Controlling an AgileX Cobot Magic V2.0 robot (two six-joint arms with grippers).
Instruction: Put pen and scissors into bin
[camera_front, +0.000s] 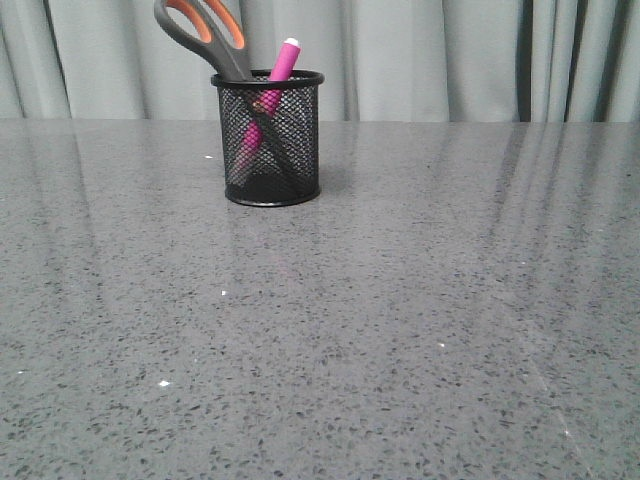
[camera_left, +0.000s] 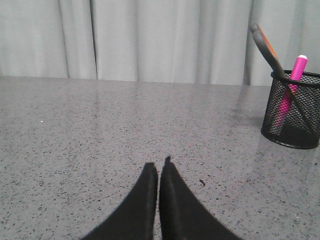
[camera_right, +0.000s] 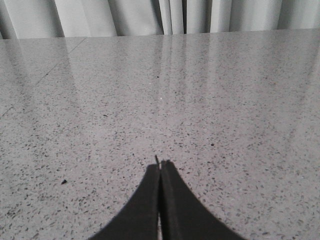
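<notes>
The black mesh bin (camera_front: 268, 140) stands upright on the grey table, left of centre at the back. Inside it lean the magenta pen (camera_front: 281, 66), its whitish cap poking above the rim, and the scissors (camera_front: 203, 32), blades down, grey-and-orange handles sticking out to the upper left. In the left wrist view the bin (camera_left: 292, 112) with the pen (camera_left: 297, 70) and scissors (camera_left: 265, 45) is off to one side, well away from my left gripper (camera_left: 158, 167), which is shut on nothing. My right gripper (camera_right: 160, 167) is shut too, over bare table. Neither gripper shows in the front view.
A speckled grey stone table (camera_front: 400, 320) fills the views. Pale grey curtains (camera_front: 450, 55) hang along its far edge, just behind the bin.
</notes>
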